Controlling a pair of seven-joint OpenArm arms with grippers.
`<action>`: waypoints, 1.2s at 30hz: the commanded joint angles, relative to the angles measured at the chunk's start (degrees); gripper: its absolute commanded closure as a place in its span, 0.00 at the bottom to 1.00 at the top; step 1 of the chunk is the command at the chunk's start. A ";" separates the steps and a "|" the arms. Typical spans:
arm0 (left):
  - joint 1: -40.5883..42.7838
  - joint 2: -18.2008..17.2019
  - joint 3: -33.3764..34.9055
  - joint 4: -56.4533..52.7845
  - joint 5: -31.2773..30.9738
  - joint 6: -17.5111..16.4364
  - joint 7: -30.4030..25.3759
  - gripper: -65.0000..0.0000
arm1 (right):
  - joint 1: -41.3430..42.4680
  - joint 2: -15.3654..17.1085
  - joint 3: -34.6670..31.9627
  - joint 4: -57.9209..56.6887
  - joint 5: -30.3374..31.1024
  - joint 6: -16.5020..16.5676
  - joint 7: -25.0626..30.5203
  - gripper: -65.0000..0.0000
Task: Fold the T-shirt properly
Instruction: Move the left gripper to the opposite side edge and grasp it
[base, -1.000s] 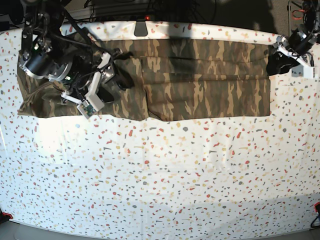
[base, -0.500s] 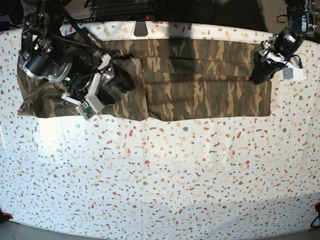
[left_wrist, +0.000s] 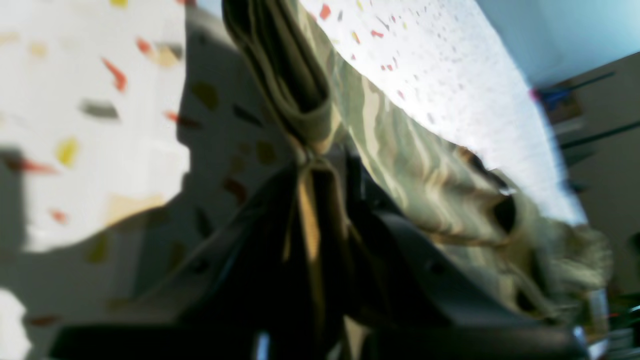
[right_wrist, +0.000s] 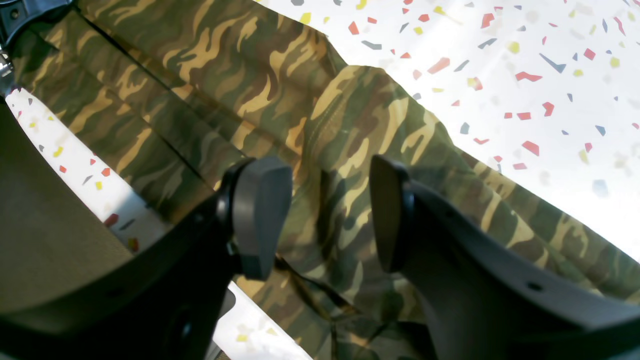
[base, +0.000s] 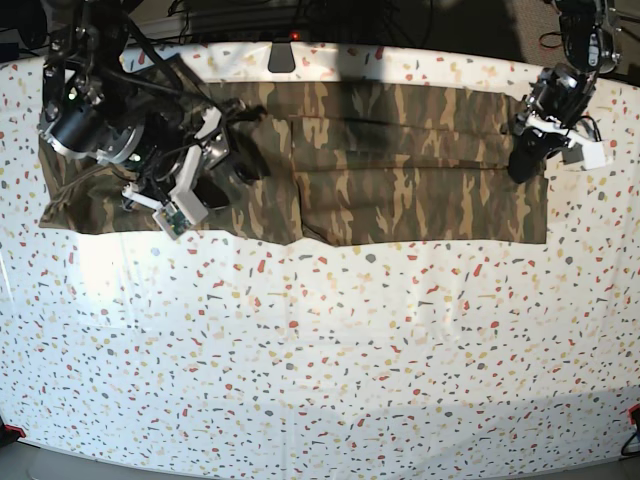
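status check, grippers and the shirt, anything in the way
Left gripper shut on the T-shirt edge. Right gripper open over the cloth, holding nothing. Shirt lies as a long band across the table; nothing blocking.

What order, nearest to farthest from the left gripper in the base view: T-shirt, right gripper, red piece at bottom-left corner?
1. T-shirt, pinched by the left gripper.
2. Right gripper, over the shirt's opposite end.
3. Red piece, bottom-left corner.
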 joint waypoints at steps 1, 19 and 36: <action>-0.13 -0.72 -0.39 0.79 1.01 -0.24 -2.60 1.00 | 0.48 0.46 0.35 0.90 1.77 0.25 1.36 0.54; -0.72 -18.34 -0.44 0.79 6.60 11.52 -4.22 1.00 | 0.46 -13.27 0.33 0.85 3.23 0.25 1.40 0.54; -0.74 -18.47 -0.42 12.15 6.49 16.00 11.21 1.00 | 0.37 -15.89 0.31 0.85 -0.79 0.25 2.14 0.54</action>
